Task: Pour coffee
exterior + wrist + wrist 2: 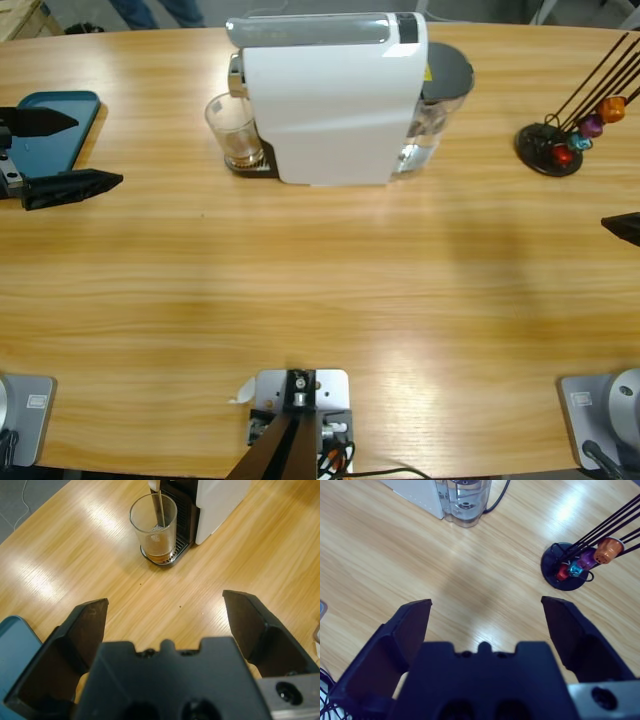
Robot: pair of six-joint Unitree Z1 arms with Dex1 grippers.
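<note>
High view: wood table (300, 290) w/ coffee (159, 556) in glass (233, 130), both tools wide, empty.

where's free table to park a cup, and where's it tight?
Free: the broad bare wood in front of the coffee machine, running between the left gripper and the right gripper. Also the strip between the machine's water tank and the capsule rack. Tight: around the glass under the spout, and by the blue tray.
</note>
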